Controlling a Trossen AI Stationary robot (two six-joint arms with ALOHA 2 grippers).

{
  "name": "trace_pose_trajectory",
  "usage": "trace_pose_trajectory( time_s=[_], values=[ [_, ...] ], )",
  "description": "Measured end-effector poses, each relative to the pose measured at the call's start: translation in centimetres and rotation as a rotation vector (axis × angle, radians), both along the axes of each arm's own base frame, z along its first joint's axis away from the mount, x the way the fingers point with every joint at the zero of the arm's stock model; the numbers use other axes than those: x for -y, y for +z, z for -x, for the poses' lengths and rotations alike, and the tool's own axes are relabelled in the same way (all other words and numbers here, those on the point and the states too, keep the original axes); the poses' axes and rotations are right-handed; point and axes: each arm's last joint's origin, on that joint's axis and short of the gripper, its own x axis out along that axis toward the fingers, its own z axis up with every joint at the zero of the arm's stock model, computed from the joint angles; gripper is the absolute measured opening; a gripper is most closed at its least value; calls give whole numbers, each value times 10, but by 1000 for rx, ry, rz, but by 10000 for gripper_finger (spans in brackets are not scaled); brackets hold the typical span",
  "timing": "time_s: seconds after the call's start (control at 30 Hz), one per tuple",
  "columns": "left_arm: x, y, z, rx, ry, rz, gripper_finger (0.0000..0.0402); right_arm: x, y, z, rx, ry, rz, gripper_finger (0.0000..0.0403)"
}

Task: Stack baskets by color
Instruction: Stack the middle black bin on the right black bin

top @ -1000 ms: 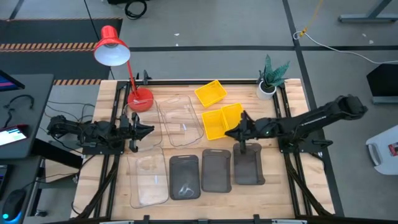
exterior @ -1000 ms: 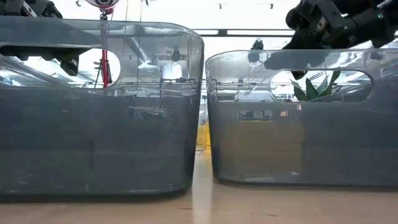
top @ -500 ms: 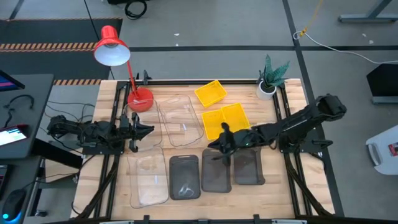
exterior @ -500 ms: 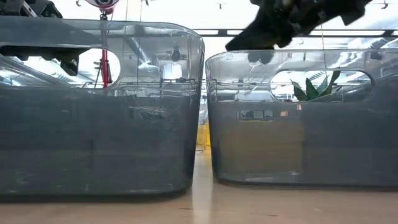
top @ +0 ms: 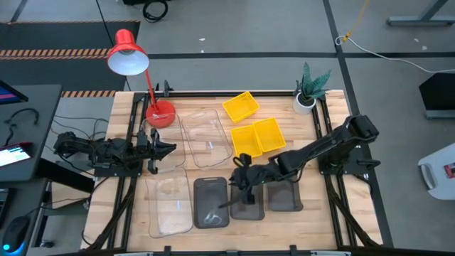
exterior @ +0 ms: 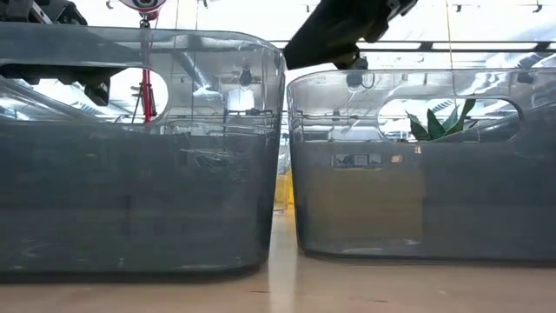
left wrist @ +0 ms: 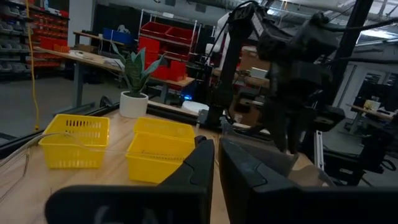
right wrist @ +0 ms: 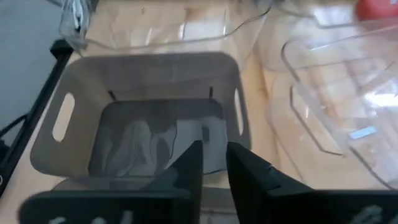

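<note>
Three dark grey baskets (top: 284, 192) stand in a row on their bases near the table's near edge. One clear basket sits to their left, and two more sit farther back at the left. Three yellow baskets (top: 240, 107) stand farther back, two of them side by side (left wrist: 158, 149). My right gripper (top: 234, 198) (right wrist: 214, 155) hangs above the left and middle grey baskets (right wrist: 149, 118), slanting down, its fingers a little apart and holding nothing. My left gripper (top: 169, 148) (left wrist: 216, 155) waits at the table's left side, shut and empty.
A red desk lamp (top: 128, 57) stands at the far left corner, its base (top: 160, 114) on the table. A small potted plant (top: 307, 92) stands at the far right. Dark rails run along both sides of the table.
My right arm has reached out: its gripper has gone from beside the yellow baskets toward the table's left and near edges. It has tipped further down and now hangs over the left and middle grey baskets. No basket has moved.
</note>
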Motion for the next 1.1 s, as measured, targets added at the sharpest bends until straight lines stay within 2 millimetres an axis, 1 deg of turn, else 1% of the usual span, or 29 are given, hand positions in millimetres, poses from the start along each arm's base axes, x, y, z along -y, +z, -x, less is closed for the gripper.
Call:
trace_pose_trajectory(
  time_s=[0.2, 0.33, 0.4, 0.57, 0.67, 0.87, 1.1],
  values=[
    [0, 0, 0, 0, 0, 0, 35, -4, 4, -10, -158, -35, -25, 128],
    [0, 0, 0, -1, 0, 0, 34, -10, 6, -14, -273, -36, -51, 143],
    [0, 0, 0, 0, 0, 0, 31, -15, 8, -16, -295, -36, -60, 145],
    [0, 0, 0, -2, 0, -1, 25, -32, 3, -12, -370, -28, -99, 145],
    [0, 0, 0, 0, 0, 0, 27, -41, 5, -10, -367, -41, -148, 145],
    [0, 0, 0, 0, 0, 0, 34, -62, -2, -1, -402, -55, -200, 147],
    [0, 0, 0, 0, 0, 0, 26, -86, -8, 4, -397, -77, -266, 147]
  ],
)
